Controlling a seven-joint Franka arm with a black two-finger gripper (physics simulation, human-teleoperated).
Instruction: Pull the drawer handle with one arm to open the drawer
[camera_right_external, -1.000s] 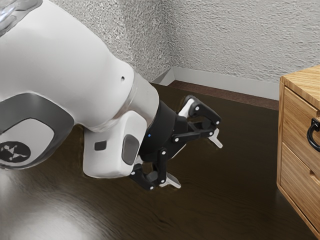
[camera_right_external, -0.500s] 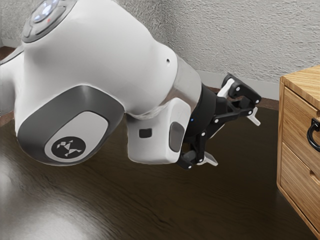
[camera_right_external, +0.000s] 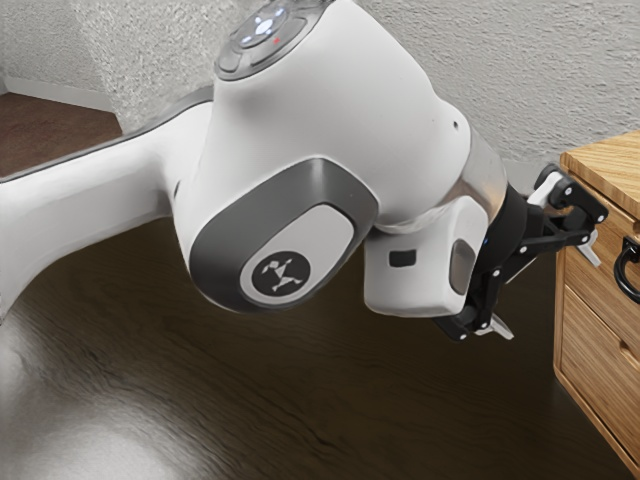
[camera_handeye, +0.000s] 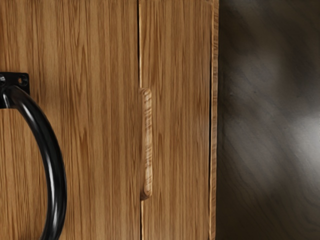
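The arm has swung well toward the exterior view's right since the earlier frames, carrying the gripper (camera_right_external: 545, 288) from mid-floor up to just in front of the wooden cabinet (camera_right_external: 590, 345). The gripper is open, its fingers spread wide, with nothing between them. Its upper fingertip (camera_right_external: 592, 250) is close to the face of the top drawer (camera_right_external: 592, 222), though whether it touches is unclear. The black ring-shaped drawer handle (camera_right_external: 627, 270) hangs on that drawer front, just beyond the fingers and apart from them. The drawer front sits flush with the cabinet face.

In the wrist view the handle (camera_handeye: 49, 150) curves from its black mounting plate (camera_handeye: 12, 80) across the oak grain. Beside it is a narrow recessed notch at the seam between panels. Past the cabinet's edge is the dark floor (camera_handeye: 270, 150).
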